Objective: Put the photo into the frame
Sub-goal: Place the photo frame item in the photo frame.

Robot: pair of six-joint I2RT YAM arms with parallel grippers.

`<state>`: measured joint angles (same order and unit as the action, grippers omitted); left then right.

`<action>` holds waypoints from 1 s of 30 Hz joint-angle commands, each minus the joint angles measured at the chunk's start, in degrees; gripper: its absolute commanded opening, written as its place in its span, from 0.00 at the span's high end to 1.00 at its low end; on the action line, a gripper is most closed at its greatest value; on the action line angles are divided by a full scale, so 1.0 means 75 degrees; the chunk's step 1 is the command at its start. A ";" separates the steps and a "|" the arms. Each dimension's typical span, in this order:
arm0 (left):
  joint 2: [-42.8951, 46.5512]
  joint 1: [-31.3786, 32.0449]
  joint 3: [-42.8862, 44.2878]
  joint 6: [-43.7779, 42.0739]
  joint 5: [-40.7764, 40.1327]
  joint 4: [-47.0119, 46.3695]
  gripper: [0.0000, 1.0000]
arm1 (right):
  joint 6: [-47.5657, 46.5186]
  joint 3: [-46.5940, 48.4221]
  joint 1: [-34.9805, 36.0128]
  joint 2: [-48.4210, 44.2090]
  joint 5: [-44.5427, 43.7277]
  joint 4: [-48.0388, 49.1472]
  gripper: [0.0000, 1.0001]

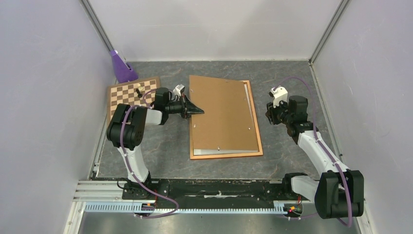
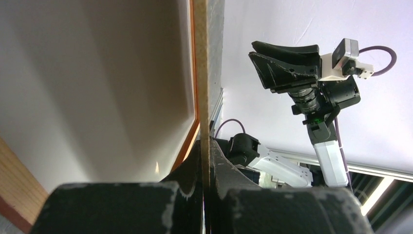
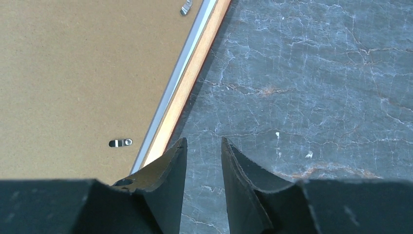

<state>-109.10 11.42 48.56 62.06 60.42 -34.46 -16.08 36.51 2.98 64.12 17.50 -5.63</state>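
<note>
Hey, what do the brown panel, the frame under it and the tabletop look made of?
Brown panel: likely hardboard, matte, uniform tan with no grain.
Frame: seemingly wood, with a smooth orange-brown rail.
Tabletop: dark grey, veined like stone, possibly only printed.

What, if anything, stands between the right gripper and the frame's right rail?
Nothing visible. The open right gripper hangs over bare table right beside the frame; the backing panel covers mostly its inside.
</note>
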 commanded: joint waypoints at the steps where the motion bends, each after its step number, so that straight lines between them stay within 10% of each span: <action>1: 0.0033 0.0140 0.0369 -0.0186 0.0322 -0.0615 0.98 | 0.0058 -0.0075 -0.0066 -0.0110 0.0159 0.0323 0.65; 30: -0.0236 0.0364 0.0546 -0.0312 0.0164 -0.0606 0.98 | 0.0151 -0.0157 -0.0163 -0.0140 0.0315 0.0342 0.65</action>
<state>-111.07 13.76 50.28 61.82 60.16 -34.44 -15.57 35.75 2.07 64.12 18.83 -5.21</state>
